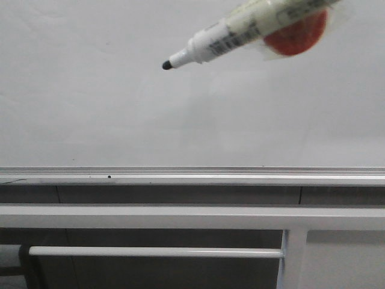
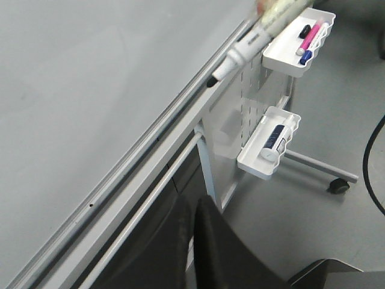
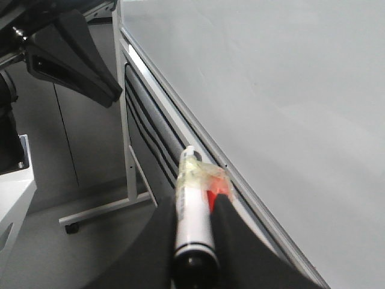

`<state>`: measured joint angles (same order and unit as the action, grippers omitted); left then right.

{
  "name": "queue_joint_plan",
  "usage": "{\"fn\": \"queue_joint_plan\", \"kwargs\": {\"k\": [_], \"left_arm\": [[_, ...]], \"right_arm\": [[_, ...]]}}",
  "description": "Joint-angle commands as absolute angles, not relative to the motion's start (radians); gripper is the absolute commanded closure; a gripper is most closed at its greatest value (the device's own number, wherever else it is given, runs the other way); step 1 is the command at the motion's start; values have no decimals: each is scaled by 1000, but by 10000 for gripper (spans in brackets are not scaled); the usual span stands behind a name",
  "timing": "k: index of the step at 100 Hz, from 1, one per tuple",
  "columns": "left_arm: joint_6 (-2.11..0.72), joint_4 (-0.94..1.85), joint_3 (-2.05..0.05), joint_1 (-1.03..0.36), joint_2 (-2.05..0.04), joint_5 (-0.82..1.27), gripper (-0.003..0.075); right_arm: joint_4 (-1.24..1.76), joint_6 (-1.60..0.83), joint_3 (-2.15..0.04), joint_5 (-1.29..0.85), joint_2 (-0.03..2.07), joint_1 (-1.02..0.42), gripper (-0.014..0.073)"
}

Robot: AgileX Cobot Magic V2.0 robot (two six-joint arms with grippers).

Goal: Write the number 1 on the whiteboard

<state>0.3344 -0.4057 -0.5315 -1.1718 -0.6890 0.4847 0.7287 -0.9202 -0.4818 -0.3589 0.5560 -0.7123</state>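
The whiteboard (image 1: 120, 108) fills the front view, plain white-grey, with a silver rail (image 1: 192, 176) along its lower edge. No black stroke shows on it; the number 1 is not in view. A white marker pen (image 1: 240, 33) with a black tip (image 1: 167, 65) and a red patch taped to it comes in from the upper right, tip close to the board. My right gripper (image 3: 194, 220) is shut on the marker pen (image 3: 191, 211). My left gripper (image 2: 194, 211) is shut and empty, low beside the board's rail (image 2: 138, 156). The pen tip also shows in the left wrist view (image 2: 231, 60).
Grey frame bars (image 1: 180, 217) run below the board. In the left wrist view, a white tray (image 2: 298, 42) with coloured pens and a lower white tray (image 2: 267, 144) with an eraser hang on the stand. A castor (image 2: 338, 185) rests on the floor.
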Motion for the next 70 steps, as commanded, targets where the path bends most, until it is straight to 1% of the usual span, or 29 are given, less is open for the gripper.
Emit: {"fn": "queue_joint_plan", "kwargs": {"k": [1, 13, 31, 70], "left_arm": [[353, -410, -549, -1179, -684, 425, 741], [393, -428, -547, -1179, -684, 417, 741], [480, -500, -547, -1179, -684, 401, 741], [560, -598, -547, -1179, -684, 401, 741]], "right_arm": [[739, -919, -470, -263, 524, -710, 657], [739, -919, -401, -199, 507, -710, 657], [819, -919, -336, 11, 507, -710, 657], [833, -919, -345, 54, 507, -710, 657]]}}
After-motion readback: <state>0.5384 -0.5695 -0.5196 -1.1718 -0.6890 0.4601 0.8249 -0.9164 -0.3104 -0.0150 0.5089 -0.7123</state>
